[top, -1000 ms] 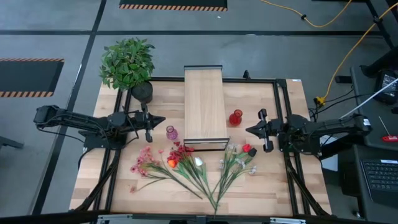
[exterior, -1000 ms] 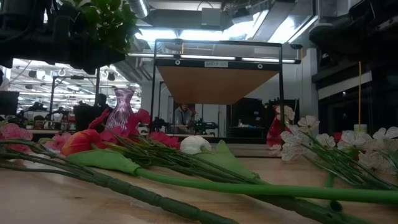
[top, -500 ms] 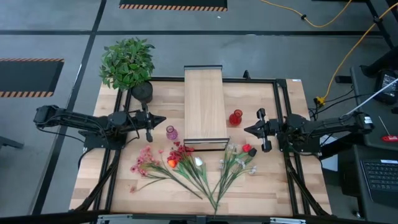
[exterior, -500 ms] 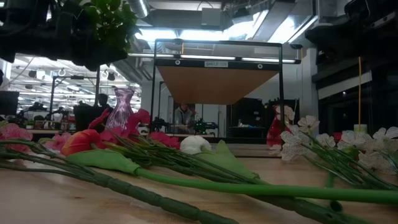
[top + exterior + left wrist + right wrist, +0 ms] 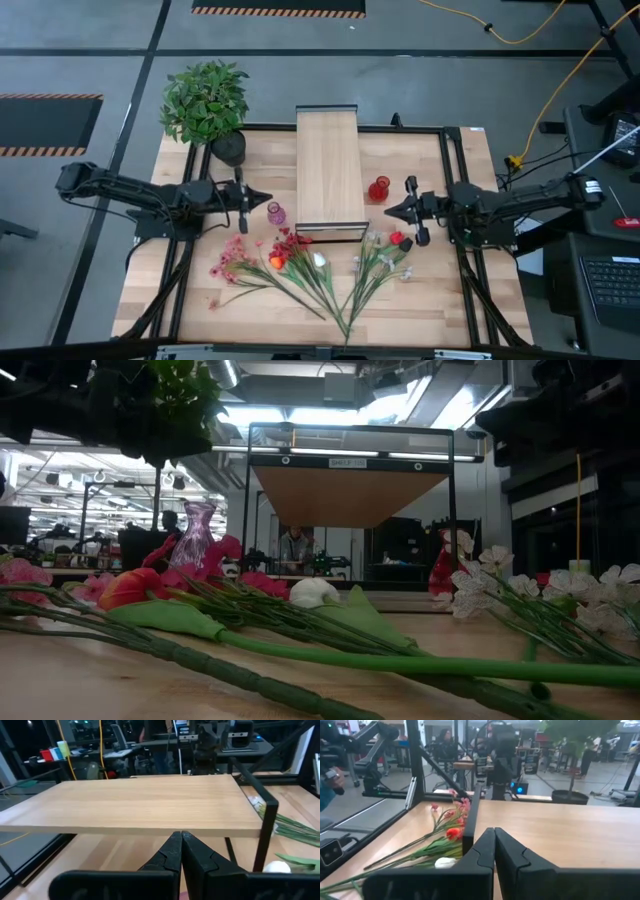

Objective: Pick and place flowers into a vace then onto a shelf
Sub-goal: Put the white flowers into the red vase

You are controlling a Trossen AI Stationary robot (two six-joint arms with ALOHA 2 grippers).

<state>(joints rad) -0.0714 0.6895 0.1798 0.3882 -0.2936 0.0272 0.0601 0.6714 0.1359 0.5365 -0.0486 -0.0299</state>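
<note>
The flowers (image 5: 300, 262) lie loose on the tabletop near its near edge, in two fans of green stalks with pink, red, orange and white blossoms. They also fill the foreground of the low view (image 5: 300, 610). A small pink vase (image 5: 276, 213) stands left of the shelf's near end and a red vase (image 5: 378, 188) stands right of it. The light-wood shelf (image 5: 328, 170) stands mid-table. My left gripper (image 5: 268, 197) hovers shut beside the pink vase. My right gripper (image 5: 388, 210) hovers shut just near of the red vase. Both point toward the shelf.
A bushy green potted plant (image 5: 205, 100) stands at the far left corner. A black metal frame (image 5: 445, 180) runs around the table. The right wrist view shows the shelf top (image 5: 560, 830) and flowers (image 5: 447, 832) beside it; people stand in the room beyond.
My right gripper has moved toward the table's left, closer to the red vase and the shelf, staying shut. My left gripper has crept slightly toward the table's right, toward the pink vase. The flowers and the vases have stayed put.
</note>
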